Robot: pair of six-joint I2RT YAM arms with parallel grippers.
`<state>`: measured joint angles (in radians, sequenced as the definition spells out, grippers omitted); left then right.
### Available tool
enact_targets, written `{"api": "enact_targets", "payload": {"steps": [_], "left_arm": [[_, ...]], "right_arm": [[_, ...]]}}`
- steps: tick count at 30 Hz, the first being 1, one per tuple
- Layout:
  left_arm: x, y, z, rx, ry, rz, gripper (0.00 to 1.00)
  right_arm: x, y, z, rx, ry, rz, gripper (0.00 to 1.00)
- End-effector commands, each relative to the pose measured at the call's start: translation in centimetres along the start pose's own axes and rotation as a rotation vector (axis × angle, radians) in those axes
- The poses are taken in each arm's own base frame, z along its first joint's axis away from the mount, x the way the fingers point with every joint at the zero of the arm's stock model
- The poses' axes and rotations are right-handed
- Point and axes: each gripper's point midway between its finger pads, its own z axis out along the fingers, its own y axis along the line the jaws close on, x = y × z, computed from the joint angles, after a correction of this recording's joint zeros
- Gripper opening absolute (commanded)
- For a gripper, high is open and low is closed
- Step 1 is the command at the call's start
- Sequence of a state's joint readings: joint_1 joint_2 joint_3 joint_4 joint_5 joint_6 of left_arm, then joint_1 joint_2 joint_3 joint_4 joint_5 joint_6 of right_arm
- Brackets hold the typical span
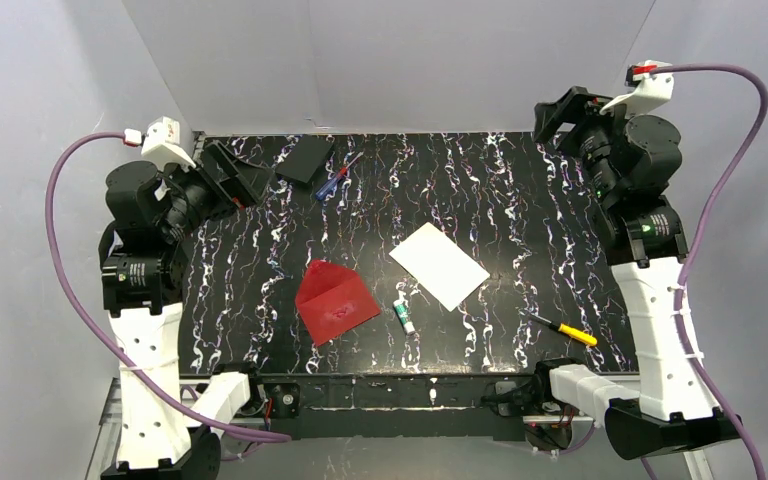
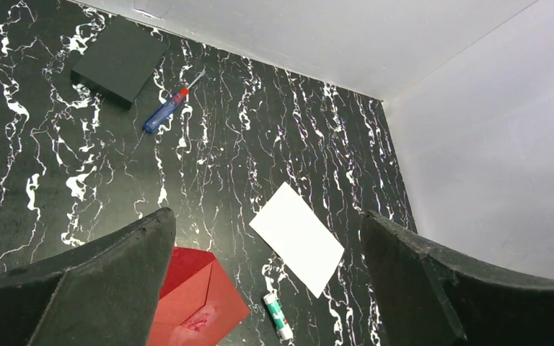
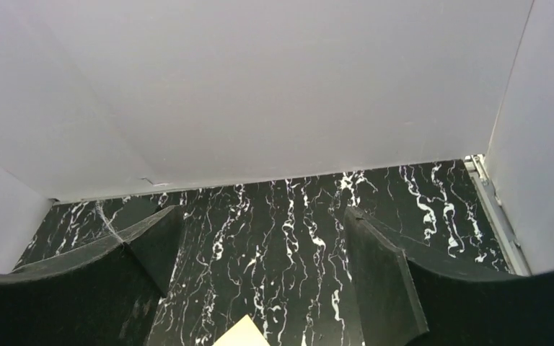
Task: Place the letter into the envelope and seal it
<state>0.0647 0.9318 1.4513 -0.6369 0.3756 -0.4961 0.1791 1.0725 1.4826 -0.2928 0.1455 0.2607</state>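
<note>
Well, nothing of the job is done as things lie; the letter [image 1: 439, 264] sits flat and bare on the table [image 1: 520, 200], right of centre, apart from the envelope [image 1: 334, 300], which lies near the front edge left of centre; its pointed flap looks to be folded out, though the angle makes that hard to call. Between the two, just beside the letter's near corner, lies a small glue stick [image 1: 403, 316]. Both claws are up and away at the far corners; the left gripper [image 1: 240, 175] is spread wide and empty; the right gripper [image 1: 563, 112] likewise, jaws parted, nothing between them. So everything is left: pick up the letter, slide it in, fold the flap, seal it. The surface is black marble-patterned, glossy, veined in white; plain white walls box it in on three sides. Clutter to mind: a blue screwdriver [image 1: 335, 180] and a flat black block [image 1: 306, 158] at the far left; a yellow screwdriver [image 1: 564, 330] near the front right.
</note>
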Motion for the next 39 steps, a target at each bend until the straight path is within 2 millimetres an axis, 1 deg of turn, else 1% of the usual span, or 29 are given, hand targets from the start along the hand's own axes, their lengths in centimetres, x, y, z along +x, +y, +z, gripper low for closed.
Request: {"api": "enact_targets", "payload": {"steps": [1,2,3,5,6,8,9,10,12,16,17,19,20,21,23,26,28,29,30,31,33,34,35,37,39], "left_arm": [[0.1,0.0,-0.8,-0.004,-0.016,0.003,0.98],[0.3,-0.1,-0.7,0.004,-0.012,0.004,0.98],[0.5,-0.7,-0.7,0.044,-0.002,0.01,0.98],[1.3,-2.6,-0.6,0.169,0.027,0.017,0.98],[1.6,-3.1,-0.3,0.215,0.035,0.012,0.98],[3.2,-4.1,0.2,0.319,0.102,0.003,0.98],[4.0,-4.1,0.6,0.352,0.132,-0.001,0.98],[4.9,-3.9,1.0,0.366,0.165,-0.012,0.98],[6.4,-2.6,2.2,0.336,0.221,-0.061,0.98],[10.6,1.3,5.0,0.21,0.348,-0.196,0.98],[12.0,2.4,5.6,0.17,0.386,-0.248,0.97],[15.4,4.0,6.3,0.098,0.471,-0.348,0.88],[17.4,4.4,6.4,0.067,0.518,-0.381,0.84],[19.6,4.4,6.2,0.049,0.569,-0.393,0.82],[23.5,4.2,5.4,0.013,0.665,-0.386,0.79],[28.9,3.8,3.9,-0.055,0.806,-0.361,0.75],[31.6,4.4,2.4,-0.132,0.887,-0.306,0.72],[32.6,5.3,1.6,-0.2,0.916,-0.258,0.71],[33.1,6.6,0.6,-0.294,0.935,-0.196,0.71],[33.6,8.2,-1.0,-0.403,0.97,-0.149,0.71],[33.7,10.2,-2.5,-0.539,0.992,-0.099,0.72],[33.9,10.8,-2.8,-0.574,0.999,-0.085,0.72],[34.2,11.2,-2.8,-0.593,1.005,-0.08,0.73],[34.7,11.8,-2.2,-0.604,1.02,-0.042,0.73],[34.3,12.8,-1.2,-0.639,1.006,0.025,0.74]], "right_arm": [[0.9,0.5,-0.1,-0.027,0.016,0.027,0.9],[1.5,0.5,0.0,-0.031,0.032,0.031,0.9],[2.4,0.7,0.1,-0.048,0.058,0.028,0.91],[4.3,1.0,0.0,-0.085,0.114,0.017,0.92],[5.5,1.0,0.0,-0.087,0.148,0.022,0.92],[8.1,1.1,-0.3,-0.113,0.224,0.03,0.92],[9.5,1.3,-0.4,-0.133,0.264,0.039,0.92],[10.8,1.5,-0.4,-0.152,0.301,0.056,0.92],[13.8,2.0,-0.5,-0.188,0.381,0.103,0.91],[19.6,3.8,-0.5,-0.291,0.533,0.225,0.89],[21.3,4.1,-0.6,-0.305,0.579,0.256,0.88],[23.5,4.6,-0.4,-0.318,0.638,0.293,0.87],[24.6,4.8,-0.3,-0.318,0.672,0.302,0.86],[25.5,4.9,-0.4,-0.314,0.707,0.304,0.86],[27.2,4.4,-0.4,-0.281,0.767,0.298,0.85],[28.7,3.2,-0.5,-0.214,0.811,0.283,0.85],[29.5,2.6,-0.7,-0.183,0.835,0.277,0.85],[29.8,2.5,-0.8,-0.178,0.845,0.277,0.86],[30.3,2.3,-1.0,-0.17,0.858,0.277,0.86],[30.7,2.1,-1.1,-0.159,0.87,0.279,0.86],[31.5,1.7,-1.5,-0.124,0.897,0.294,0.86],[31.8,1.5,-1.7,-0.107,0.91,0.301,0.86],[32.1,1.3,-1.8,-0.094,0.92,0.307,0.85],[32.8,0.7,-2.0,-0.044,0.94,0.309,0.84],[32.9,0.1,-2.3,0.008,0.963,0.303,0.84]]}}
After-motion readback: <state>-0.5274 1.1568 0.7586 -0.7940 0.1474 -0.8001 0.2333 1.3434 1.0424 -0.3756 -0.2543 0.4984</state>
